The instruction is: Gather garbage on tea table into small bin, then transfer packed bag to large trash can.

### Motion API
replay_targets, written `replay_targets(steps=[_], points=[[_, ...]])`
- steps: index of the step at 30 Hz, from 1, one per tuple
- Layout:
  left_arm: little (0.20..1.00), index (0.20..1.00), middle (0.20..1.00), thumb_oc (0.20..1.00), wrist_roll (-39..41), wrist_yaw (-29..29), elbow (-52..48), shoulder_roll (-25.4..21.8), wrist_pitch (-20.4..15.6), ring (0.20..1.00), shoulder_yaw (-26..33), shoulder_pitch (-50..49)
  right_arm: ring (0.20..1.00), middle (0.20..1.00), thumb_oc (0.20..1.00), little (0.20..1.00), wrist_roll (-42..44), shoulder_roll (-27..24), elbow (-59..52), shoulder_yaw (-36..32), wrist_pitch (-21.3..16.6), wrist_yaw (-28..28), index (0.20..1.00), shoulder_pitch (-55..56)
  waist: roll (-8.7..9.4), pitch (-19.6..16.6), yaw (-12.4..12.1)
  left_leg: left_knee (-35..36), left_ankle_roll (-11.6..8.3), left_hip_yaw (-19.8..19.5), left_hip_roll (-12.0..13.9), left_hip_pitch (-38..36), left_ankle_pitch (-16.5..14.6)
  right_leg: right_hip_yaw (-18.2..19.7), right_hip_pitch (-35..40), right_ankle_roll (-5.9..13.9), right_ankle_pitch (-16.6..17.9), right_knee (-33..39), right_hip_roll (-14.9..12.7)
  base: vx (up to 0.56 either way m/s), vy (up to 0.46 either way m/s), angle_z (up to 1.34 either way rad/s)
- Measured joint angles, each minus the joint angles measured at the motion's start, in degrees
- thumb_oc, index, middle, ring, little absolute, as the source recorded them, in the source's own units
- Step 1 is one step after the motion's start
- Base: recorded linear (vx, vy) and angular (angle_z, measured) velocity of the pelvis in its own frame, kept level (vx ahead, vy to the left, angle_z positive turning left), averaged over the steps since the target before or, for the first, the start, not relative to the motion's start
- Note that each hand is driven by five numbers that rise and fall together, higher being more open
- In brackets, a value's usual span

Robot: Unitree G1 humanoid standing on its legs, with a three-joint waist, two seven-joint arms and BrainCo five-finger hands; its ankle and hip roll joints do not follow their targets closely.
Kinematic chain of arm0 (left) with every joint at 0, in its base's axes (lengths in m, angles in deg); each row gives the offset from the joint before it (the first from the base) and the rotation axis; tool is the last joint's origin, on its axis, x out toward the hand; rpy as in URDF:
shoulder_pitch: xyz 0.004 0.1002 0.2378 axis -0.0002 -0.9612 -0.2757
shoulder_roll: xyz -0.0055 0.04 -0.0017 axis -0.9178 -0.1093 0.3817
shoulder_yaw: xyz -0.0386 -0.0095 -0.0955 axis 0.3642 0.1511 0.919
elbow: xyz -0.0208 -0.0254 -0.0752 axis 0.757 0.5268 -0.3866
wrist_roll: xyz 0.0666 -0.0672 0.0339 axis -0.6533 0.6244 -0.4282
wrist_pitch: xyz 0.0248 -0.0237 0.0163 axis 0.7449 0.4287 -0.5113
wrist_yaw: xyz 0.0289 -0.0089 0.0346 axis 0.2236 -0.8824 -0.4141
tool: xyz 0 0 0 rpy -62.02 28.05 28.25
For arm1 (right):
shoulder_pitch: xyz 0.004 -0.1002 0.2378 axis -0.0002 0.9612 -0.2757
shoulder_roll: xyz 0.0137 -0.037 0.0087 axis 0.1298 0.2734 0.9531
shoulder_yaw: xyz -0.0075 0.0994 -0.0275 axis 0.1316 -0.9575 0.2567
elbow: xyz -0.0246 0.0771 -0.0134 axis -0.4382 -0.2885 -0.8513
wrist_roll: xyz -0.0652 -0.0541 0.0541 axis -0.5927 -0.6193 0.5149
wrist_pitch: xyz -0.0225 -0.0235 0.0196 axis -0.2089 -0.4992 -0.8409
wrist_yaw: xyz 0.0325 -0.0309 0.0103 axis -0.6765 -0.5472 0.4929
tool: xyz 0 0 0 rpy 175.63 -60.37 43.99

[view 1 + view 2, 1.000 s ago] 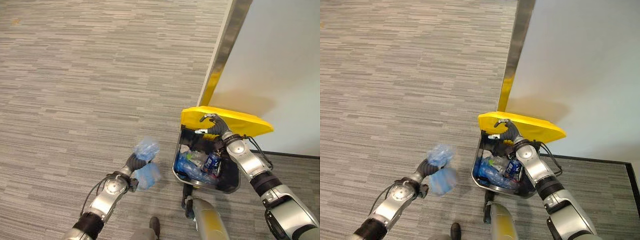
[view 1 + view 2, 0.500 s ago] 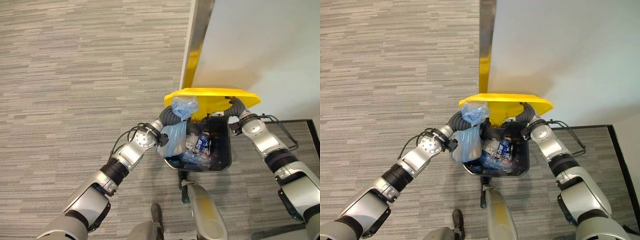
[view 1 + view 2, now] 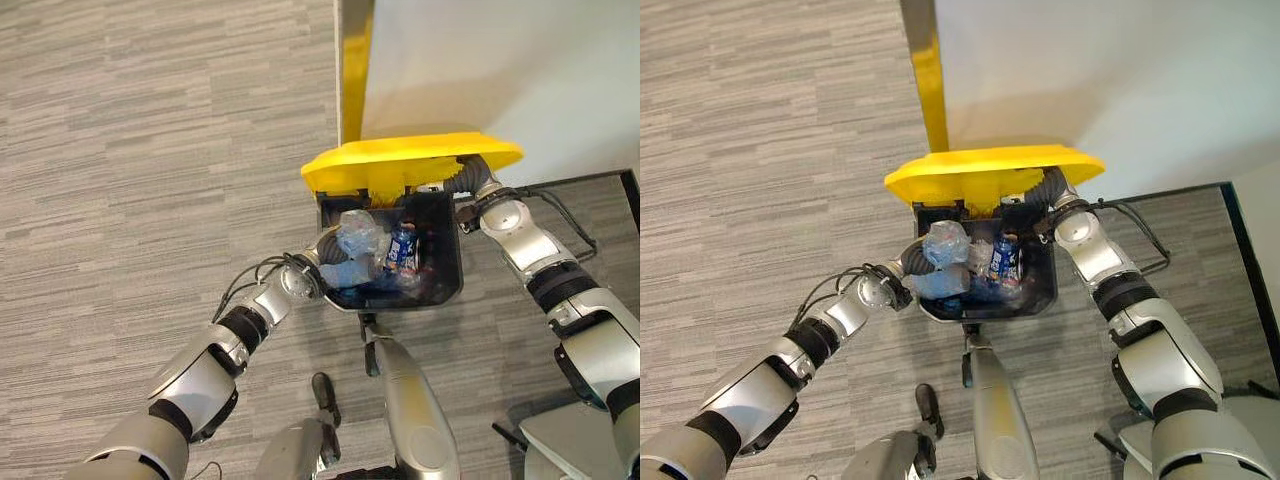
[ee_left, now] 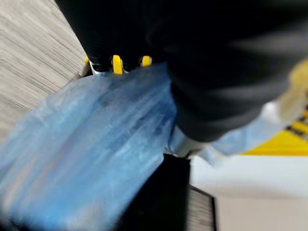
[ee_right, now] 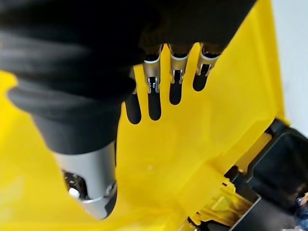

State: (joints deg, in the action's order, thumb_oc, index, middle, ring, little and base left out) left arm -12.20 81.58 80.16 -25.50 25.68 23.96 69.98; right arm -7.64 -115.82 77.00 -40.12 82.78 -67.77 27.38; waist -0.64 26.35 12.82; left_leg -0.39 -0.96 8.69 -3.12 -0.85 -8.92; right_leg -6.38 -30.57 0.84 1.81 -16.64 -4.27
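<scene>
Grey striped carpet (image 3: pixel 140 150) is seen across the left of the scene. The left hand (image 3: pixel 322 258) is reached over the near-left rim of the large trash can (image 3: pixel 448 272), and the blue bag (image 3: pixel 358 237) is bunched at it; in the left wrist view the blue bag (image 4: pixel 86 144) is seen pressed close along the hand's dark cover, but whether the fingers are closed round it cannot be told. The bag is positioned inside the can's opening, resting on or just above the bottles (image 3: pixel 402 250) and other rubbish already in there.

Above the opening, the yellow lid (image 3: pixel 410 160) is held raised. The right hand (image 5: pixel 168 77) is laid against the lid's underside, fingers straight and spread slightly apart, flat on the yellow plastic. A pale wall (image 3: pixel 500 70) with a metal edge strip (image 3: pixel 352 60) is seen behind the can.
</scene>
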Motion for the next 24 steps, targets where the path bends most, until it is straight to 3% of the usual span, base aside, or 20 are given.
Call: replay_targets(steps=[5, 9, 15, 17, 23, 24], points=[[1.0, 1.0, 1.0, 1.0, -3.19, -1.62, 0.39, -0.23, 0.69, 1.0, 0.29, -0.21, 1.0, 1.0, 1.0, 1.0, -0.08, 0.16, -6.71, 1.71, -1.34, 0.07, 1.0, 2.41, -0.12, 0.11, 0.45, -0.03, 0.01, -0.01, 0.0, 0.3, 0.01, -0.02, -0.26, -0.08, 0.06, 0.01, -0.02, 0.0, 0.0, 0.0], [1.0, 1.0, 1.0, 1.0, -3.15, -1.57, -2.35, -0.33, 0.55, 1.0, 4.46, -3.67, 1.0, 1.0, 1.0, 1.0, -0.15, 0.2, -8.52, 1.0, -1.78, 0.0, 1.0, 6.73, -0.13, 0.1, 0.11, -0.04, 0.0, -0.13, 0.21, 0.15, 0.01, -0.19, 0.04, -0.11, 0.07, 0.01, -0.04, 0.01, -0.005, 0.02], [1.0, 1.0, 1.0, 1.0, -2.26, -1.18, -9.68, -1.55, 0.45, 1.0, 9.62, -12.16, 1.0, 1.0, 1.0, 1.0, -0.93, 0.42, -12.72, -5.68, -1.77, -0.71, 1.0, 18.3, -0.09, -0.24, -1.94, -0.27, -0.04, -1.67, 1.08, -1.55, 0.07, -1.84, 2.86, -0.5, -0.15, 0.36, -0.37, 0.0, -0.019, 0.14], [1.0, 1.0, 1.0, 1.0, -1.97, -0.85, -14.22, -2.54, 0.06, 1.0, 13.2, -17.22, 1.0, 1.0, 1.0, 1.0, -1.88, 0.6, -14.78, -8.67, -1.71, -0.93, 1.0, 23.13, -0.04, -0.4, -2.74, -0.41, -0.08, -2.14, 1.39, -2.39, 0.09, -2.67, 4.36, -0.69, -0.27, 0.69, -0.45, -0.01, -0.009, 0.2], [1.0, 1.0, 1.0, 1.0, 1.23, 0.23, -14.84, -4.61, 0.01, 1.0, 21.11, -31.22, 1.0, 1.0, 1.0, 1.0, -3.11, 2.15, -17.02, -15.64, -1.81, -2.58, 1.0, 35.01, 0.48, -5.13, -4.49, -1.13, -0.12, -3.65, 1.58, -2.89, 0.1, -3.85, 6.31, -0.78, -0.27, 1.19, -0.91, -0.07, 0.014, 0.11], [1.0, 1.0, 1.0, 1.0, 2.95, 1.18, -17.84, -4.04, -0.76, 1.0, 29.78, -39.0, 1.0, 1.0, 1.0, 1.0, -3.65, 3.5, -18.45, -19.77, -1.85, -3.29, 1.0, 40.58, 0.95, -5.51, -5.59, -1.34, 0.14, -3.66, 1.89, -5.66, -0.29, -4.28, 9.48, -0.85, -0.29, 1.65, -0.56, -0.12, 0.069, 0.07]])
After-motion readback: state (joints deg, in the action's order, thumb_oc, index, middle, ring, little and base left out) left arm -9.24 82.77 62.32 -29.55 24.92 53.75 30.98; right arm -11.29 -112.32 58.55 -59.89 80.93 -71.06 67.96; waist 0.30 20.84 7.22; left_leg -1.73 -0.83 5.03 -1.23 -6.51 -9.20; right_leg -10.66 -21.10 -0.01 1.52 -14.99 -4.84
